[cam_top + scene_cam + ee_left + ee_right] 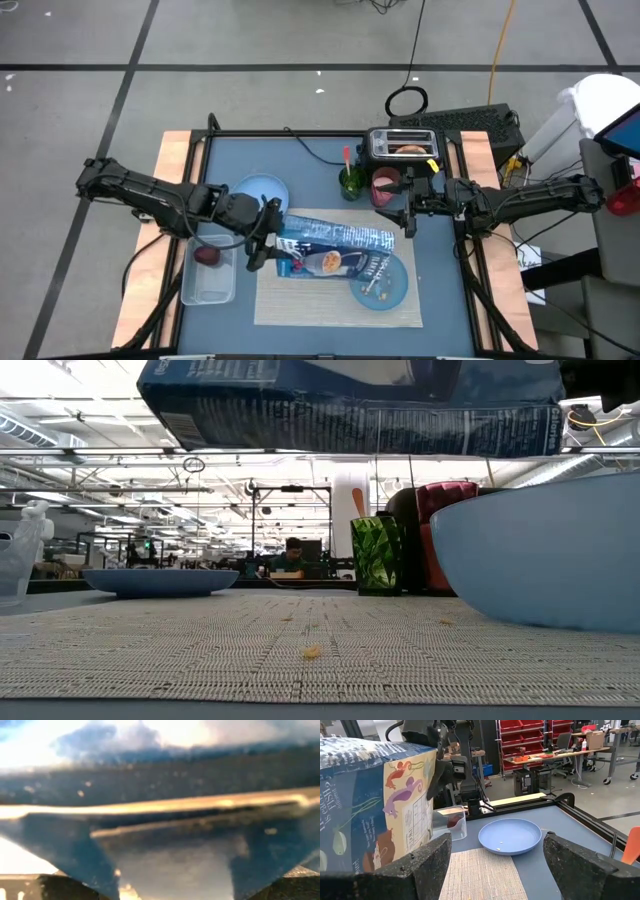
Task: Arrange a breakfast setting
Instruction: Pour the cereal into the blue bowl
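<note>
My left gripper [264, 236] is shut on a blue cereal box [338, 245], which lies level in the air over the beige placemat [330, 308] and the light-blue bowl [384, 288]. My right gripper [404, 217] is open and empty, just beyond the box's right end; the box [370, 805] shows past one of its fingers. The light-blue plate [262, 190] rests on the table beyond the mat's far left corner. The dark-red fruit [207, 255] lies in the clear tub [208, 272]. The orange-handled spoon [347, 158] stands in a green cup [352, 183]. The bagel [410, 150] sits in the toaster [402, 143]. My left gripper holds the cereal box by its left end [286, 240], its thickness gripped between the two fingers [437, 770]. The fingers come slanting down from the table's left. The box is lifted clear and lies about level, its length along the table's left-right line.
A red cup [385, 187] stands beside the green cup, right by my right gripper. A few crumbs lie in the bowl and on the mat [312, 652]. The toaster stands at the table's far edge. A person sits far off in the room [292, 556].
</note>
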{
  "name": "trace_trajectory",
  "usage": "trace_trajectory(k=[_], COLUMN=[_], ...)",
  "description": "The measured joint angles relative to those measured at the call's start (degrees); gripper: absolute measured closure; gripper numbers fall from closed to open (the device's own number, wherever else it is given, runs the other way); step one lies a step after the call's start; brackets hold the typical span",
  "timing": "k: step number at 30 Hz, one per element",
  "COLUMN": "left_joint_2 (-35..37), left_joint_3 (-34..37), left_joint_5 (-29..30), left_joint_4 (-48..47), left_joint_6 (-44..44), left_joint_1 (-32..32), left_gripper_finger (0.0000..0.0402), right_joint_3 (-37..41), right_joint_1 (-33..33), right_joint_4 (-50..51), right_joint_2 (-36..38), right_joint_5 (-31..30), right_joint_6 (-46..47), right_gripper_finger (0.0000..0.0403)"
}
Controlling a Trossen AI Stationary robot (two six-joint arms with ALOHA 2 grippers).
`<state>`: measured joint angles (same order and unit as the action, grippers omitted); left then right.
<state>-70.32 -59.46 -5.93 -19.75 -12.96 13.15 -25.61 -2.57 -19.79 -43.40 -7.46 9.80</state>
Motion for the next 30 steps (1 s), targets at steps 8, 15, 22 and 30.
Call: trace_trajectory(k=[8,15,22,30], left_joint_2=[0.0,0.0,-0.2,-0.2], left_joint_3=[0.0,0.0,0.0,0.0], left_joint_5=[0.0,0.0,0.2,1.6], left_joint_4=[1.2,3.2,0.1,0.5], left_joint_6=[0.4,1.1,0.9,0.8], left_joint_1=[0.0,0.0,0.0,0.0], left_gripper_finger=[0.0124,0.0124,0.0124,0.0124], right_joint_3=[0.0,0.0,0.0,0.0], right_joint_1=[0.0,0.0,0.0,0.0], right_joint_4=[0.0,0.0,0.0,0.0], right_joint_2=[0.0,0.0,0.0,0.0], right_joint_5=[0.0,0.0,0.0,0.0], right_joint_6=[0.0,0.0,0.0,0.0], right_gripper_finger=[0.0099,0.0099,0.0099,0.0099])
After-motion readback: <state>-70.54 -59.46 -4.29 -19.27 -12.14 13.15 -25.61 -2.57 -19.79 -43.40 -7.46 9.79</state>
